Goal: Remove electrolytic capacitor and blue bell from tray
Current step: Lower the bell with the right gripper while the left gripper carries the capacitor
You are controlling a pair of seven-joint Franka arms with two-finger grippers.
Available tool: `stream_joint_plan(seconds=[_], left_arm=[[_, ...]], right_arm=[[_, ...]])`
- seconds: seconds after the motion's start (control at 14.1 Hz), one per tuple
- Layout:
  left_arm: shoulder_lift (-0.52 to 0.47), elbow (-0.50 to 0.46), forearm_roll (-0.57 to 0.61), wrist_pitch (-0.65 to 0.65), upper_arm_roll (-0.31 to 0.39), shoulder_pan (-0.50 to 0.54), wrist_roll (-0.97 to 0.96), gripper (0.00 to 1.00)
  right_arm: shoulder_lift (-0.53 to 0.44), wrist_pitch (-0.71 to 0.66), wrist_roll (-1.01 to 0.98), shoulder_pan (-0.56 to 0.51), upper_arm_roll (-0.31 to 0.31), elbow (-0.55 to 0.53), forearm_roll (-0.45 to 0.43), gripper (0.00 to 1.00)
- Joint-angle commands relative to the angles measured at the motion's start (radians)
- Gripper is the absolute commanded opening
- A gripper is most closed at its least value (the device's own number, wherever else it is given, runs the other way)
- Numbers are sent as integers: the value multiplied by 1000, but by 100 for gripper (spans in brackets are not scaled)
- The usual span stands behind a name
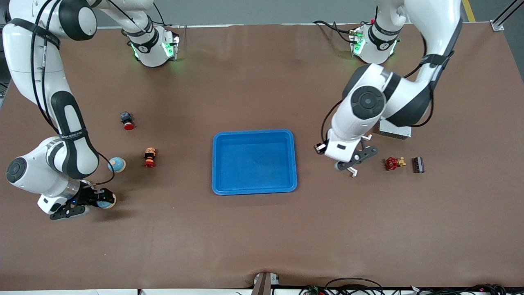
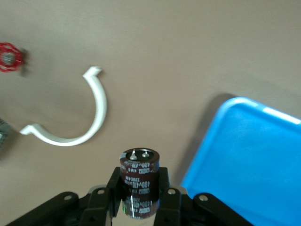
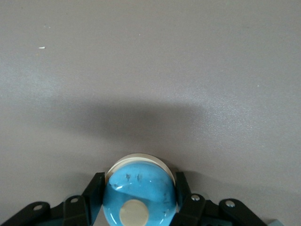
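Toward the right arm's end of the brown table [image 1: 262, 229], a red push button [image 1: 127, 121] on a dark base is sitting by itself. A small orange-and-red part [image 1: 150, 157] is lying nearer the front camera than it. At the left arm's end, a red valve wheel [image 1: 394, 163] with a brass body is lying just beside a little black block [image 1: 418, 164] – maybe a terminal strip, hard to say. A white curved clip [image 2: 101, 106] is resting near the wheel, and a grey metal box [image 1: 395, 131] is peeking out farther back.
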Motion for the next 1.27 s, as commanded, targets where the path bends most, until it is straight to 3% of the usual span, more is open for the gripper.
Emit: stream_joint_plan(seconds=[0.0,0.49,0.92,0.99,1.06,1.2], left_arm=[[-88,-87,-22,-60,-30,77,135,0],[-114,-158,-21,-77,-30,266,436,0],[-94,-310,10,174,-25,313,498,0],[-82,-330,34,211,-25,313,498,0],[-71,-347,53,250,-25,313,498,0],[-42,-365,97,294,-22,323,498,0]], right_arm=[[11,19,-27,-8,10,6,27,0],[28,48,-27,-8,9,12,24,0],[39,52,-22,-11,9,14,27,0],[43,66,-24,-17,9,14,27,37],[47,83,-24,-17,10,12,29,99],[47,85,-24,-17,10,12,27,100]])
